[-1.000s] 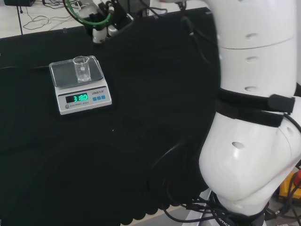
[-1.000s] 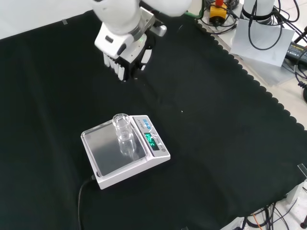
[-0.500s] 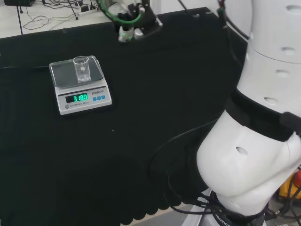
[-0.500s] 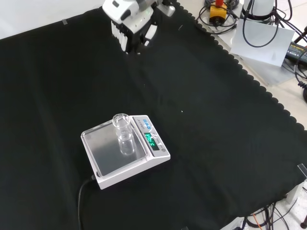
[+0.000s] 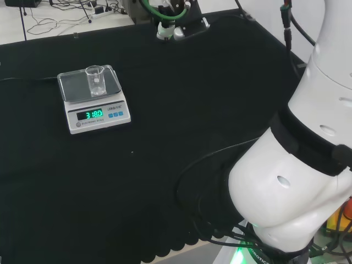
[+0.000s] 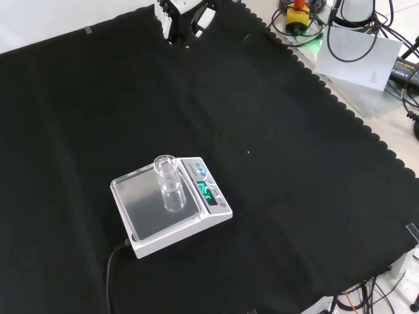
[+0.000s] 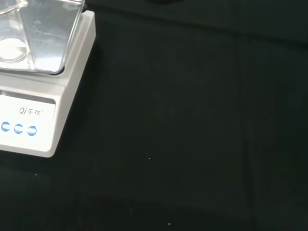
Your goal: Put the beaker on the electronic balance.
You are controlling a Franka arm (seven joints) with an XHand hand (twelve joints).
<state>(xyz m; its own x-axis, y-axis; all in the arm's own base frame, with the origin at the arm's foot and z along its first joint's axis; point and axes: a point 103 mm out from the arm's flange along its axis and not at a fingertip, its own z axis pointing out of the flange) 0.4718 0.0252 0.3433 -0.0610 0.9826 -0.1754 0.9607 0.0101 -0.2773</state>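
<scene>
A small clear beaker [image 5: 95, 80] stands upright on the steel pan of the white electronic balance [image 5: 74, 89], whose green display is lit. From the front, the beaker [image 6: 166, 176] sits toward the display side of the balance [image 6: 145, 212]. The hand [image 5: 171, 31] hangs high over the far edge of the cloth, well away from the balance, and holds nothing. Its fingers [image 6: 178, 18] look straight and point down at the top edge of the front view. The wrist view looks down on a corner of the balance [image 7: 45, 103] with the beaker's round base [image 7: 12, 49] on the pan.
The arm's white links [image 5: 297, 181] take up the right of the head view. A black cord [image 6: 110, 268] leaves the balance toward the front view's lower edge. Cables and a white sheet [image 6: 357, 52] lie beyond the cloth's scalloped edge.
The hand has drawn up and away from the balance, to the right in the head view and toward the top edge in the front view. Beaker and balance have not moved.
</scene>
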